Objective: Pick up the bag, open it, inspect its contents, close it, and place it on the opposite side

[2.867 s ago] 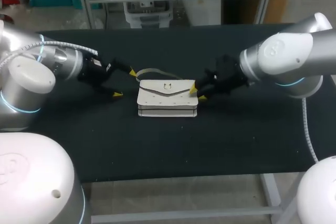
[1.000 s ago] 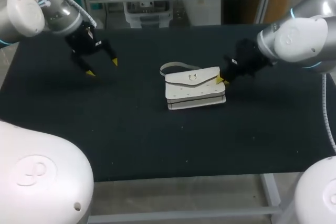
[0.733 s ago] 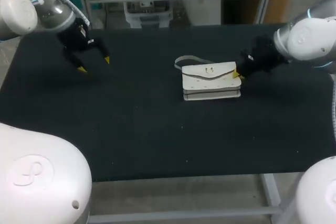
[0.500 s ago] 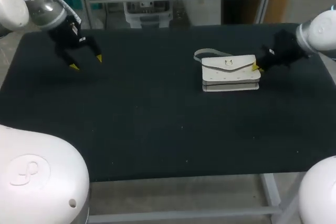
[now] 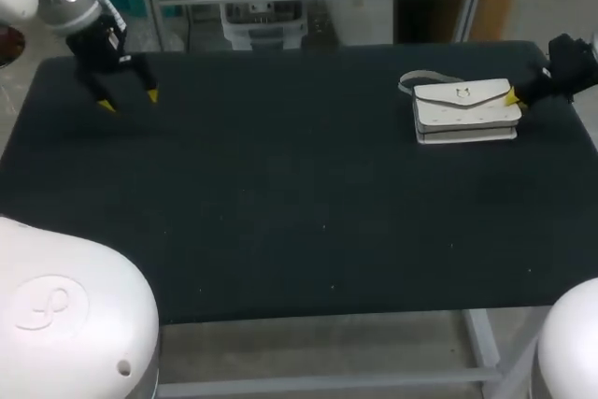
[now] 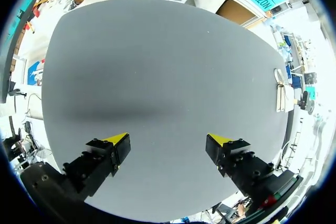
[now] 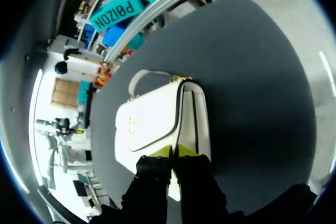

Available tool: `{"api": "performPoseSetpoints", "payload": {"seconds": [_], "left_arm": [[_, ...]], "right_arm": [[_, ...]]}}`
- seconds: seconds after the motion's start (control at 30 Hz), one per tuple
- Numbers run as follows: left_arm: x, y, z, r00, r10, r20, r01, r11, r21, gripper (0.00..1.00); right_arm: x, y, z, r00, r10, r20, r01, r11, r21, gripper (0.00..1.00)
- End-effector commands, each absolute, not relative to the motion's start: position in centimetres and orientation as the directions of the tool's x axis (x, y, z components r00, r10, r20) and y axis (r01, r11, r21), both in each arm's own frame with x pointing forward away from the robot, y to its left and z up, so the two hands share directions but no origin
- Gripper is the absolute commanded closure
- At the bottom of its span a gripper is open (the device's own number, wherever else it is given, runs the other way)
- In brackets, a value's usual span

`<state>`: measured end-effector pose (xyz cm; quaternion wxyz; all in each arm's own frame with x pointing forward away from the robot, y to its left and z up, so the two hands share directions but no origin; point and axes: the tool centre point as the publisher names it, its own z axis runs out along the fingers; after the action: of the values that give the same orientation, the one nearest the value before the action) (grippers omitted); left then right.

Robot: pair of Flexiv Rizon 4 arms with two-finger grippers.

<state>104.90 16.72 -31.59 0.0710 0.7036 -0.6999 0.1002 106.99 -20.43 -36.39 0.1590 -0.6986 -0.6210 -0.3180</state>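
Left gripper (image 5: 126, 100) spread and empty at the tabletop's (image 5: 280, 212) far left corner; bag (image 5: 465, 109) by the far right corner, pinched by my right gripper (image 5: 512, 98).

From my console, the left gripper hung over bare tabletop, its fingers wide apart with nothing between them, well away from the bag across the whole width of the table. The bag lay flat with its flap (image 7: 149, 121) shut and its strap (image 5: 420, 78) looped out toward the far edge, its long axis running left to right along that edge. The right gripper sat at the bag's right short end, in line with that axis, fingers closed almost together on the end of the bag. I judged the right arm the only one placed to act, and letting go looked like the step left.
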Motion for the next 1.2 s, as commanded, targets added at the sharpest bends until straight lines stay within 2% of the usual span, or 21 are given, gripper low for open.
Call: {"api": "performPoseSetpoints", "payload": {"seconds": [0.03,0.4,0.7,1.2], "left_arm": [[105.8,17.4,-31.5,0.016,-0.974,0.226,-1.000,-0.014,0.013,0.00],[106.3,19.6,-30.9,0.012,-0.981,0.192,-1.000,-0.012,0.001,0.00],[106.0,19.3,-29.8,-0.028,-0.984,0.179,-0.994,0.009,-0.105,0.00],[106.0,19.3,-29.6,-0.033,-0.983,0.178,-0.994,0.013,-0.110,0.00]], "right_arm": [[108.2,-22.0,-36.1,0.005,0.730,0.684,0.989,-0.107,0.106,1.00],[110.6,-24.5,-36.2,0.009,0.753,0.659,0.989,-0.103,0.104,1.00],[111.6,-26.6,-35.5,0.015,0.778,0.628,0.988,-0.108,0.111,1.00],[114.2,-29.5,-36.0,0.027,0.795,0.606,0.988,-0.113,0.104,1.00]]}}
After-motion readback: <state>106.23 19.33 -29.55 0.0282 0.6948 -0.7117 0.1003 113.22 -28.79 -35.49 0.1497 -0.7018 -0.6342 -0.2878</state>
